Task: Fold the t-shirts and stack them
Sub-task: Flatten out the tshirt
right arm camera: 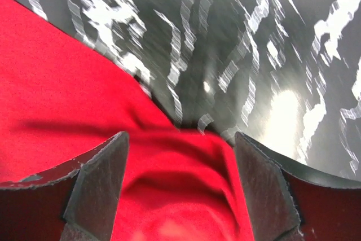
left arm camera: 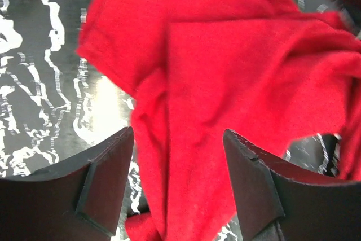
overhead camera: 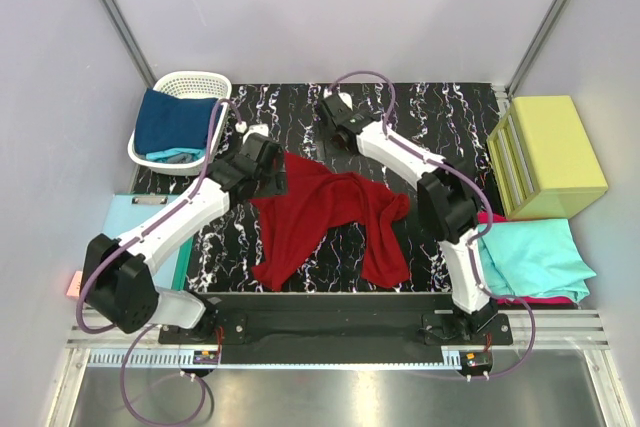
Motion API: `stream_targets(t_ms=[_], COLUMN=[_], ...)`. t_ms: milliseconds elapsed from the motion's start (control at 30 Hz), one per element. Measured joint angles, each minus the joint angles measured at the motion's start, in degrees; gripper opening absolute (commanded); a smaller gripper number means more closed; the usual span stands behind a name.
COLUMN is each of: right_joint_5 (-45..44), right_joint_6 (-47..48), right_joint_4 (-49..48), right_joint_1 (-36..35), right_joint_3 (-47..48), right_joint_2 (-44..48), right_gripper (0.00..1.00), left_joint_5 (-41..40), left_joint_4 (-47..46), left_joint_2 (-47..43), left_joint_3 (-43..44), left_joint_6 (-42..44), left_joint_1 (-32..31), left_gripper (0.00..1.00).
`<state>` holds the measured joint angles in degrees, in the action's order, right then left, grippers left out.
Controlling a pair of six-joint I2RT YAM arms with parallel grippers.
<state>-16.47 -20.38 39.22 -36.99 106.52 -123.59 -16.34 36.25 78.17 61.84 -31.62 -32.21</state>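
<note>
A dark red t-shirt (overhead camera: 320, 217) lies crumpled and partly folded on the black marbled mat (overhead camera: 440, 112). My left gripper (overhead camera: 278, 175) hovers at the shirt's upper left edge. In the left wrist view its jaws (left arm camera: 177, 136) stand open over the red cloth (left arm camera: 237, 71) without gripping it. My right gripper (overhead camera: 335, 132) is at the shirt's far edge. Its jaws (right arm camera: 180, 136) are open too, with a fold of red cloth (right arm camera: 67, 94) beneath them. A teal t-shirt (overhead camera: 530, 257) lies on a magenta one (overhead camera: 545, 299) at the right. A navy blue one (overhead camera: 170, 119) fills a basket.
The white basket (overhead camera: 195, 80) stands at the back left. A yellow-green box (overhead camera: 548, 155) sits at the right edge behind the teal shirt. A flat pale-blue sheet (overhead camera: 135, 212) lies at the left, beside the mat. Grey walls close in both sides.
</note>
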Motion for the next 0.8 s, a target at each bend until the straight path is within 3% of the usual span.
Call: stream_targets(t_ms=[400, 800], right_joint_5=[8.1, 14.1], right_joint_6=[1.6, 1.3], right_joint_4=[-0.4, 0.7], right_joint_1=[0.1, 0.0], right_joint_3=[22.8, 26.3], right_joint_2=[-17.0, -23.5], right_gripper=[0.77, 0.71], left_joint_5=[0.0, 0.9], left_joint_4=[-1.7, -1.2], left_joint_2=[9.6, 9.2], left_joint_3=[1.3, 1.4], left_joint_6=[-1.0, -2.1], left_joint_1=[6.9, 7.0], left_gripper=[0.61, 0.6])
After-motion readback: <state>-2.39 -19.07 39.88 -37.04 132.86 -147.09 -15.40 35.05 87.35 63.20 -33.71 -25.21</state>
